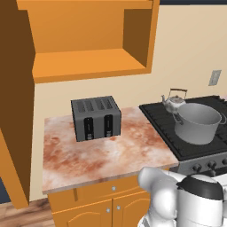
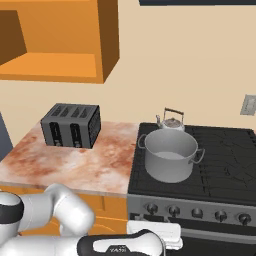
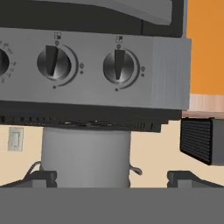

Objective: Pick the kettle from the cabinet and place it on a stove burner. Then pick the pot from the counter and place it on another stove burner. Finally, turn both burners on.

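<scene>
The silver kettle [image 1: 174, 102] [image 2: 171, 121] stands on a rear burner of the black stove [image 1: 162, 126] [image 2: 227, 167]. Just in front of it, the large grey pot [image 1: 198, 122] [image 2: 170, 155] [image 3: 85, 155] rests on a front burner. My gripper [image 3: 113, 179] is low in front of the stove's knob panel, open, its fingertips [image 3: 41, 177] far apart with nothing between them. The hand view is rolled upside down. It looks straight at two knobs [image 3: 54, 62] [image 3: 119, 65], both with pointers vertical. The orange cabinet [image 1: 88, 62] [image 2: 55, 65] stands open with a bare shelf.
A dark four-slot toaster [image 1: 95, 117] [image 2: 71, 125] [image 3: 201, 140] sits at the back of the mottled counter [image 1: 97, 155] [image 2: 75, 165]. A row of knobs [image 2: 197, 213] runs along the stove front. Orange drawers [image 1: 95, 190] lie below the counter.
</scene>
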